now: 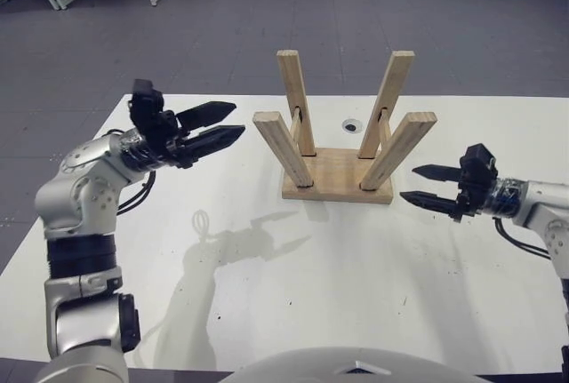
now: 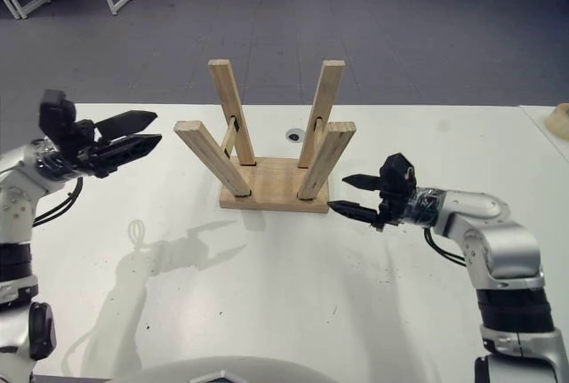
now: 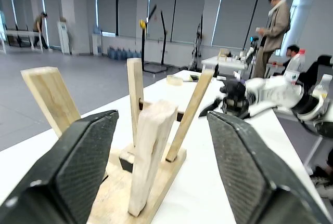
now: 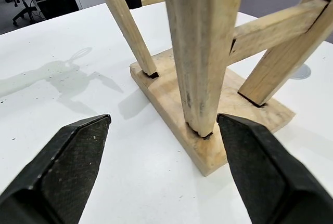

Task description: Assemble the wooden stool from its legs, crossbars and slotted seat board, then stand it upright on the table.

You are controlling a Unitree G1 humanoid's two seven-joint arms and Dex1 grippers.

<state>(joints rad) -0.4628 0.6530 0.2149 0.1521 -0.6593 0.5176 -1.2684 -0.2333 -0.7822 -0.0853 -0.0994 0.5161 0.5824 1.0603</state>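
Four legs are pointing upward from the seat board, lying inverted mid-worktop; I am holding my left gripper and right gripper, fingers apart, flanking it, presumably for flipping.

Silver-grey arms, black joint bands, black cables, black tapered tool fingers, ribbed pads

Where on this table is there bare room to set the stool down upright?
Widest bare patch: the table's near half, in front of the upturned stool. A smaller one lies between the left pincer and the stool. Crowded: the stool's right side, where the right pincer sits close to the seat board.
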